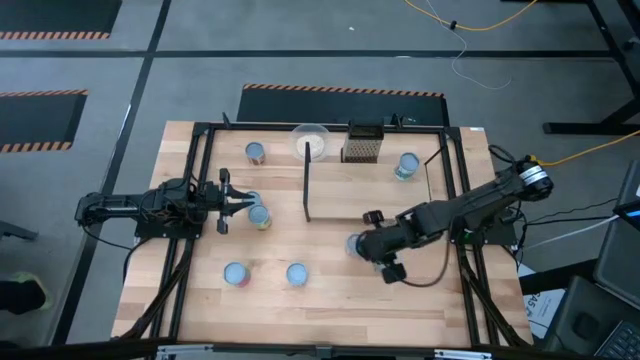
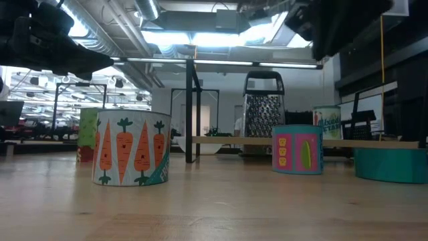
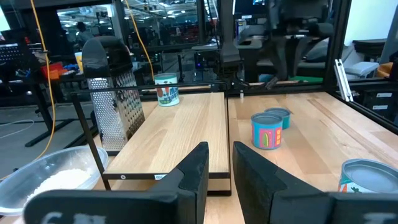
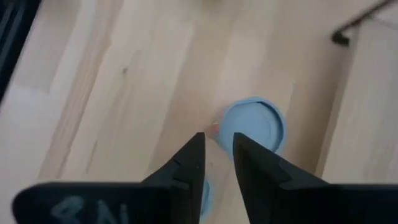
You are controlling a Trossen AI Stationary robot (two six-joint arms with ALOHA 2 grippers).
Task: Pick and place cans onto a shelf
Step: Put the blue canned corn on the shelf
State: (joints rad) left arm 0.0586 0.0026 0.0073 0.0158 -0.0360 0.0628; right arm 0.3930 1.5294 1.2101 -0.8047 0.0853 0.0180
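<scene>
Several short cans stand upright on their bases on the wooden table. One can (image 1: 407, 166) stands on the pale shelf (image 1: 370, 190). My right gripper (image 4: 218, 144) hangs open above a blue-topped can (image 4: 252, 127) near the shelf's near edge, its fingers pointing steeply down and clear of the lid. A second blue top (image 4: 206, 191) shows under the fingers. In the high view, this can (image 1: 353, 244) peeks out beside my right gripper (image 1: 366, 246). My left gripper (image 3: 220, 163) waits level at the table's left, slightly open, with a can (image 1: 259, 215) just ahead of it.
A whitish bowl (image 1: 311, 140) and a dark grater (image 1: 363, 143) stand at the shelf's far edge. More cans stand at the far left (image 1: 256, 152) and near the table's front (image 1: 236, 274) (image 1: 296, 273). Black frame rails (image 1: 460, 180) run along the table's sides.
</scene>
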